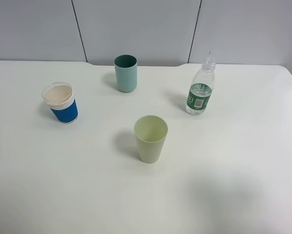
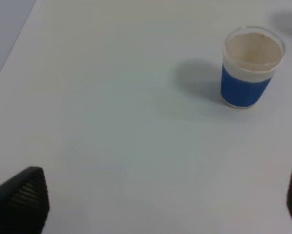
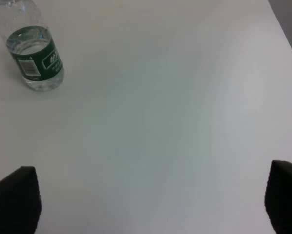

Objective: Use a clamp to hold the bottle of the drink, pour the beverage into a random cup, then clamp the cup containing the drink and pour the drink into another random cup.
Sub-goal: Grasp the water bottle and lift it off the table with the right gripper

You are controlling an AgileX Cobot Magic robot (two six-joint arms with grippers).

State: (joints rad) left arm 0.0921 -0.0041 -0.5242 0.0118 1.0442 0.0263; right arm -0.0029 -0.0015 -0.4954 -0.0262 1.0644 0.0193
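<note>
The black left gripper (image 2: 158, 199) is seen with its ribbed black fingers (image 2: 19, 200) spread wide apart; the black right gripper (image 3: 150, 196) is spread wide as well.

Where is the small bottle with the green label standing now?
In the exterior high view the bottle stands upright on the right side of the table, right of the teal cup.

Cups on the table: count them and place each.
3. The teal cup stands at the back, the blue-sleeved paper cup at the left, the pale yellow-green cup in the middle front. None looks hidden.
</note>
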